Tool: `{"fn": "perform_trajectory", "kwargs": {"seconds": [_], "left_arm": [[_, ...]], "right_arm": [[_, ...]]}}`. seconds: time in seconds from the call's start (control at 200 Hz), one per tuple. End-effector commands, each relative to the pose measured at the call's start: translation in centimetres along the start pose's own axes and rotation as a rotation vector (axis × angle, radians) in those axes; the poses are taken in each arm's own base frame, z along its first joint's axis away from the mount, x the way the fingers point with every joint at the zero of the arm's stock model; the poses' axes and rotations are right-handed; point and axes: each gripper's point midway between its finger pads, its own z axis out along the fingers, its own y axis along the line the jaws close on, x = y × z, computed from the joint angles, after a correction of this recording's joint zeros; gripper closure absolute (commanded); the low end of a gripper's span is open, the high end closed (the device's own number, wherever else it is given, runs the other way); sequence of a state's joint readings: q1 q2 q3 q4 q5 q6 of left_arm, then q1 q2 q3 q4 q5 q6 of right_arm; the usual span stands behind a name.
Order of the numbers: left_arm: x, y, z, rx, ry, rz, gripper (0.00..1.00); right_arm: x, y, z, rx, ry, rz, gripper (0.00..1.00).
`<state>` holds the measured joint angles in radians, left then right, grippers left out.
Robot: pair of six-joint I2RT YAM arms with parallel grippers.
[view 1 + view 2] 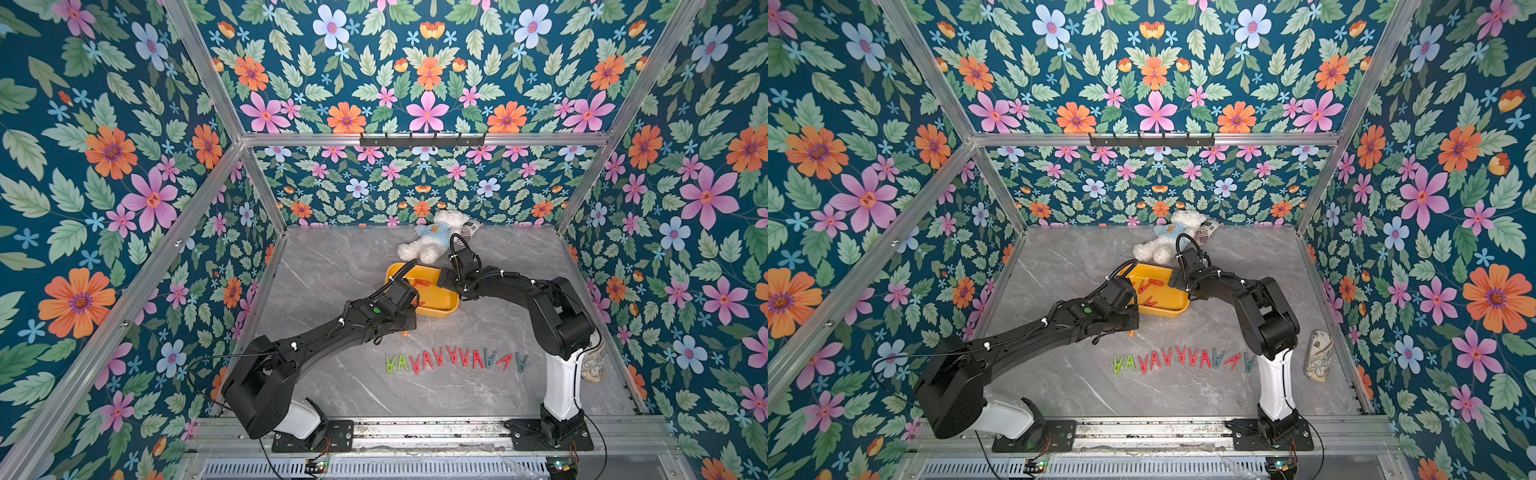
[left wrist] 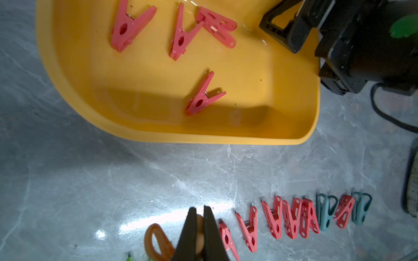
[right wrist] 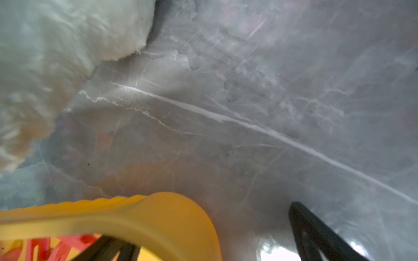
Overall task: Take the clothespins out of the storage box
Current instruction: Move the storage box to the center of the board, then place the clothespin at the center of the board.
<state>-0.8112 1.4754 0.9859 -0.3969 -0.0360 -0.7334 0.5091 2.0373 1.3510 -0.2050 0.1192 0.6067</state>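
Orange plastic is pinched between the closed fingers of the left gripper: an orange A-shaped clothespin, held across its middle with its looped handles sticking out to one side. It hangs over the grey marble-patterned tabletop, outside the box and near the row of red, green and grey-blue plastic clothespins laid side by side towards the front. How far it is above the surface cannot be read.

The step looks like the put-down. To do it well, lower the peg until it rests flat, in line with the row and clear of its neighbours, then open just enough to free it and lift straight up so the fingers drag nothing along.

The right gripper stands wide open astride a wall of the shallow yellow plastic storage box, one finger outside it and one inside; it grips nothing, and whether it touches the wall cannot be told. It is probably there to steady the tub.

Four red plastic clothespins lie loose on the box floor, two of them overlapping, so the job is well advanced but unfinished. A white plush bear lies just behind the box.
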Motion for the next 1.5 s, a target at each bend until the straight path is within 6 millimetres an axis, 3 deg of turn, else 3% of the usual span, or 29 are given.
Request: {"fn": "perform_trajectory", "kwargs": {"seconds": [0.0,0.48,0.765,1.0,1.23,1.365,1.495], "left_arm": [[-0.2,0.7,0.5,-0.039,-0.016,-0.013,0.94],[2.5,3.8,4.4,-0.170,0.083,0.022,0.95],[3.4,3.7,6.1,-0.163,0.122,0.070,0.92],[4.1,3.8,7.1,-0.159,0.144,0.070,0.84],[3.7,3.8,6.1,-0.159,0.131,0.061,0.66],[2.1,3.1,4.3,-0.159,0.093,0.061,0.59],[0.4,3.1,2.5,-0.162,0.055,0.040,0.54]], "right_arm": [[0.4,-0.6,-0.1,0.032,0.027,-0.036,0.01],[-1.3,2.1,-4.7,-0.091,-0.006,-0.102,0.01],[-2.1,3.1,-8.2,-0.167,-0.051,-0.092,0.01],[-2.1,3.2,-9.7,-0.196,-0.065,-0.092,0.01],[-1.8,3.8,-10.3,-0.228,-0.064,-0.098,0.01],[-1.8,4.9,-10.8,-0.258,-0.062,-0.119,0.01],[-1.5,6.0,-11.1,-0.281,-0.060,-0.152,0.08]]}}
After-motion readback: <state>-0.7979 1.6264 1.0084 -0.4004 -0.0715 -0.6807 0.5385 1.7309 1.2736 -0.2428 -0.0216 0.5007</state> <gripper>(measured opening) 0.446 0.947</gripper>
